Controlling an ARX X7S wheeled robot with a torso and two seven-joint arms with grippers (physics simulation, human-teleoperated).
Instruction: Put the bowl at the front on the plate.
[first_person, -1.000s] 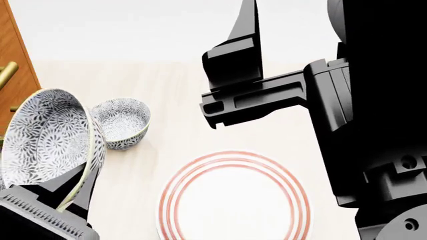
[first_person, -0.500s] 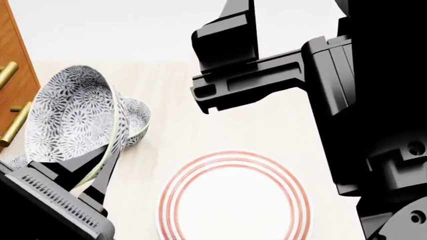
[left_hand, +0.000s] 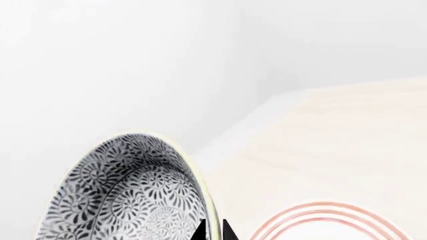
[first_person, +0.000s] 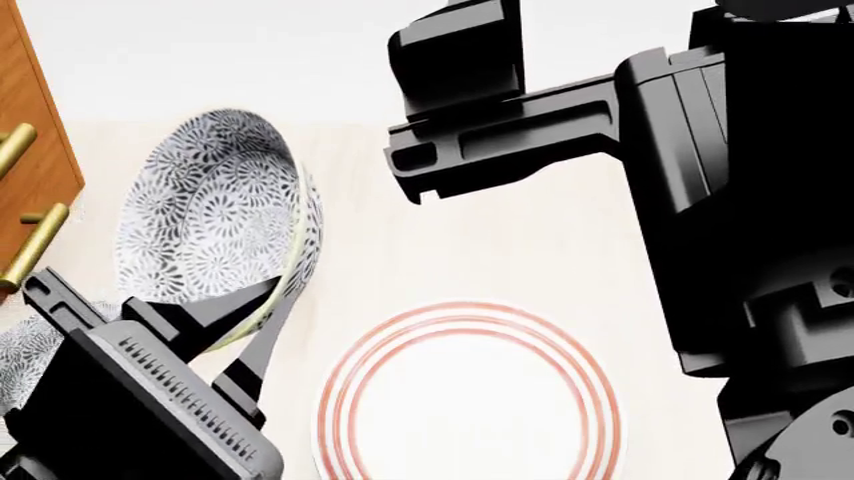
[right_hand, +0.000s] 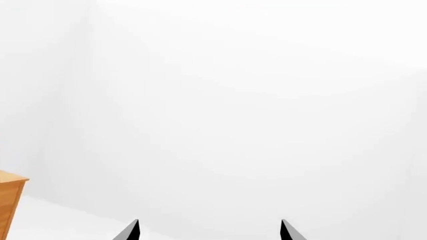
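grey-blue florals all over the bowl (first_person: 214, 215), lifted clear of the table (first_person: 441, 240) and tipped on edge, open side facing the head camera. pinched at its lower rim by the left gripper (first_person: 254, 315), one finger (first_person: 187, 320) inside the wall and one outside, closed tight on the ceramic. up and to the left of the plate (first_person: 467, 395), not yet over it, a strip of pale wood showing between the two in the head view. same grip in the left wrist view: bowl (left_hand: 130, 195) filling the lower corner, two dark fingertips (left_hand: 199, 231) straddling the rim, red rings of the plate (left_hand: 327, 222) just beyond on the light tabletop (left_hand: 347, 140). plate flat on the table, white, three thin red rings round the rim, nothing on it. part of a second patterned bowl (first_person: 27, 355) peeking out at the left edge of the head view, mostly hidden behind the left arm. wooden cabinet (first_person: 34, 150) with brass handles (first_person: 34, 245) along the far left. right gripper (first_person: 461, 60) held high above the table, well apart from bowl and plate; in the right wrist view its two fingertips (right_hand: 130, 231) spread wide with only white wall between them, holding nothing, a corner of the cabinet (right_hand: 10, 200) at the edge.
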